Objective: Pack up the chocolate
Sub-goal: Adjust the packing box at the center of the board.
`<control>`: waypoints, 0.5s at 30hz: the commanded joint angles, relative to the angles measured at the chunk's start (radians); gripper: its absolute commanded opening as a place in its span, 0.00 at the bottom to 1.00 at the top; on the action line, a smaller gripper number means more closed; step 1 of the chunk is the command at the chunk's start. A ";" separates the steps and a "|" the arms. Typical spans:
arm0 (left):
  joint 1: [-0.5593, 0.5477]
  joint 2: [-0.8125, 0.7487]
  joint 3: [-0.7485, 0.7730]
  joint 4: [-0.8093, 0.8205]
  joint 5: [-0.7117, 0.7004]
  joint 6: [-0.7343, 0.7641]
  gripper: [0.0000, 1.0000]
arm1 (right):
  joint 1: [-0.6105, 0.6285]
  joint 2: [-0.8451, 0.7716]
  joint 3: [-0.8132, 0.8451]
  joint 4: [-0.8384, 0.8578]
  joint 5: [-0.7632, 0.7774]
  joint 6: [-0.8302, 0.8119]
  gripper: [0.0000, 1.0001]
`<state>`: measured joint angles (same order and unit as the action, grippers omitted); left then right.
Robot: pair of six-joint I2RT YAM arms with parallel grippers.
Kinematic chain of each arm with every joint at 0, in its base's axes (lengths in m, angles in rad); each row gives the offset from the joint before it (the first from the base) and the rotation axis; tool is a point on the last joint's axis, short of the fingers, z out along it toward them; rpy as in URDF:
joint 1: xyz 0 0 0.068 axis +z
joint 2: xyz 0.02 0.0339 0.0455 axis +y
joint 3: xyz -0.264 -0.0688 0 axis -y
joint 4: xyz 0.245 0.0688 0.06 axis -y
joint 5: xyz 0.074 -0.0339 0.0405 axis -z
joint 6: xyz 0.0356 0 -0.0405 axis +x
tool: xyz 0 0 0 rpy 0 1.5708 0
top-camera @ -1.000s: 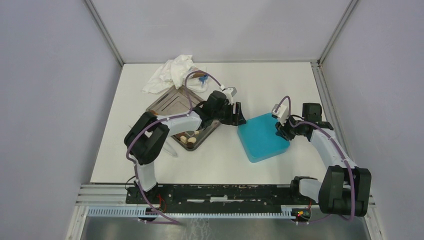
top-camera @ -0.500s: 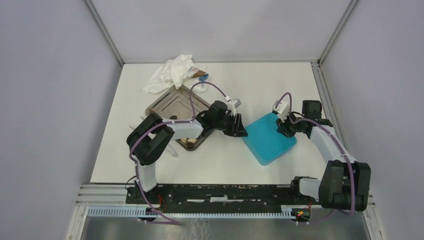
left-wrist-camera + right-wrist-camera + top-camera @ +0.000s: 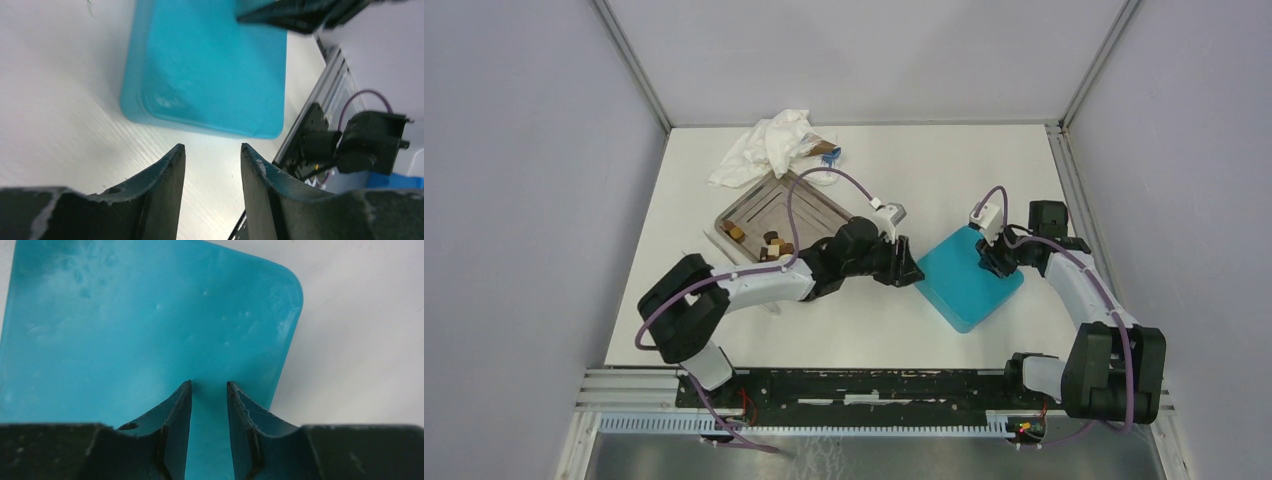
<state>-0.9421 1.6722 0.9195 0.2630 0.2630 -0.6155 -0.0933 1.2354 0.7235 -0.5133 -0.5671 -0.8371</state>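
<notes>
Wht table [image 3: 874,330], 1 teal box [image 3: 964,285], 1 tray [image 3: 764,205]

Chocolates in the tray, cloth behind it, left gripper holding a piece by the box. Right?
Not quite. The left gripper holds nothing: the left wrist view shows only bare table between its fingers. The rest stands: chocolates in the tray, cloth behind it, gripper by the box.

You get top view from high above near edge, looking down on whole table [image 3: 854,330]. Your wrist views sit close, low, facing teal box [image 3: 969,290]; all three share it.
</notes>
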 commanded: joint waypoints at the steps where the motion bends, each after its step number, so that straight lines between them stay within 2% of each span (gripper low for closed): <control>1: 0.013 -0.101 0.022 -0.064 -0.146 0.044 0.50 | -0.003 -0.029 0.021 -0.107 -0.030 -0.014 0.38; 3: 0.015 -0.092 0.056 -0.106 -0.162 0.057 0.45 | -0.002 -0.042 0.039 -0.112 -0.053 -0.013 0.38; 6: 0.016 -0.044 0.131 -0.177 -0.188 0.081 0.45 | -0.002 -0.048 0.075 -0.118 -0.075 -0.003 0.37; 11: 0.017 0.102 0.292 -0.304 -0.214 0.151 0.56 | -0.002 -0.022 0.171 -0.122 -0.088 0.037 0.31; 15: 0.027 0.192 0.367 -0.337 -0.188 0.181 0.57 | 0.008 0.011 0.261 -0.114 -0.057 0.085 0.24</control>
<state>-0.9257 1.7924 1.2049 0.0067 0.0803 -0.5213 -0.0933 1.2224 0.8780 -0.6407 -0.6285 -0.8082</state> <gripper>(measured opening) 0.568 0.267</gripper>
